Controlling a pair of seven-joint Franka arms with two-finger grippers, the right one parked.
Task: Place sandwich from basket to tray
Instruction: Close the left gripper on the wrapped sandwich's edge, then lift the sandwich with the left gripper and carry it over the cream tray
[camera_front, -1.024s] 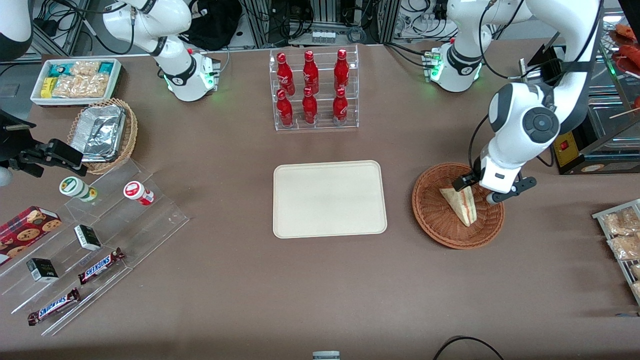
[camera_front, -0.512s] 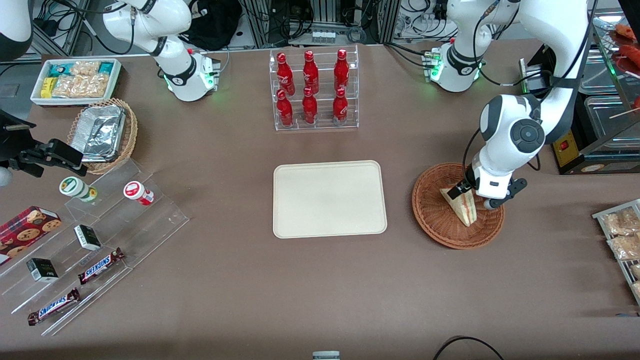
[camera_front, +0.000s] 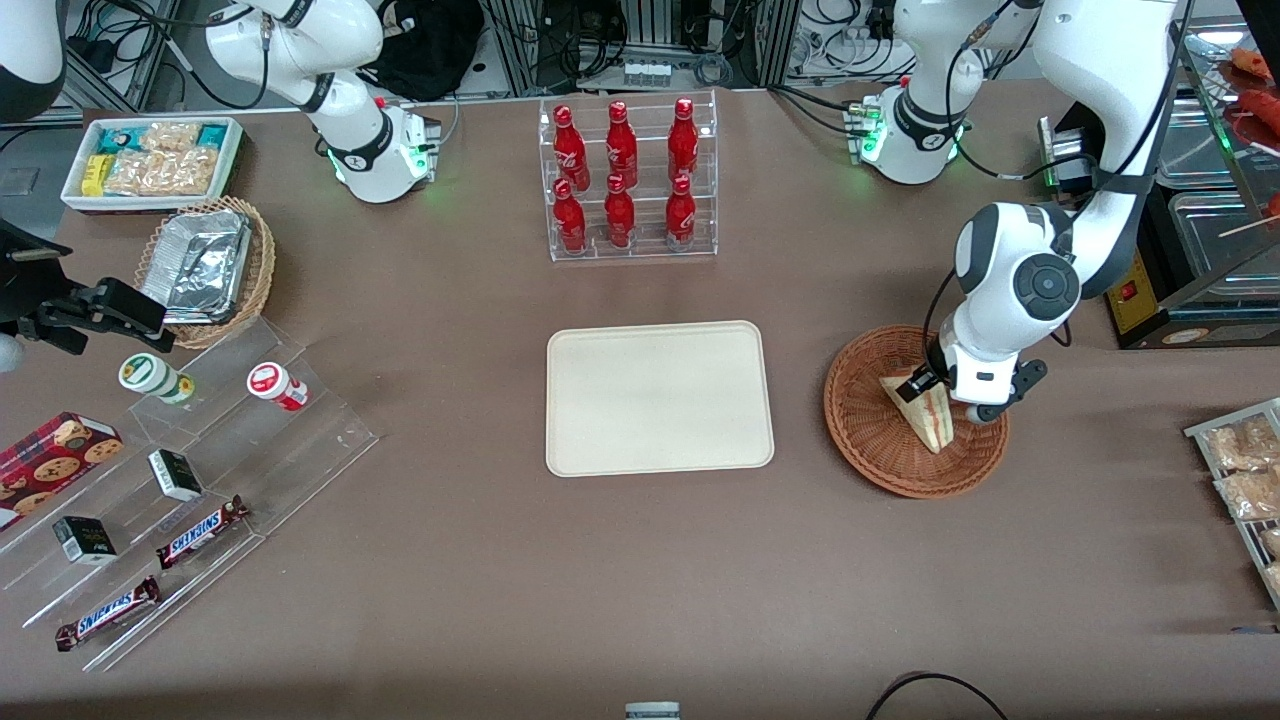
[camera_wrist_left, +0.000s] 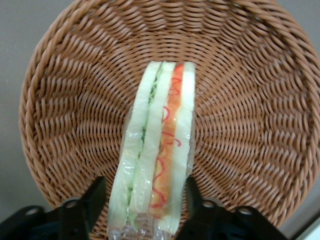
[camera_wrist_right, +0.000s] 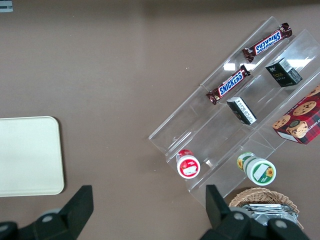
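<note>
The sandwich (camera_front: 927, 416), a plastic-wrapped wedge of pale bread with red and green filling, stands on edge in the reddish-brown wicker basket (camera_front: 880, 468) toward the working arm's end of the table. My gripper (camera_front: 948, 398) is down inside the basket, open, straddling the wedge's wide end. In the left wrist view the sandwich (camera_wrist_left: 160, 145) lies between the two black fingers (camera_wrist_left: 95, 195), with a small gap on at least one side, and the basket (camera_wrist_left: 70, 100) weave surrounds it. The cream tray (camera_front: 660, 398) lies flat beside the basket, mid-table, with nothing on it, and the tray (camera_wrist_right: 27, 155) also shows in the right wrist view.
An acrylic rack of red bottles (camera_front: 625, 180) stands farther from the front camera than the tray. A black box with a red switch (camera_front: 1140, 300) sits close to the basket. Wire racks of snack packets (camera_front: 1245, 470) line the working arm's table end.
The arm has dropped lower, bringing the open fingers down on either side of the sandwich. The sandwich has stayed in place.
</note>
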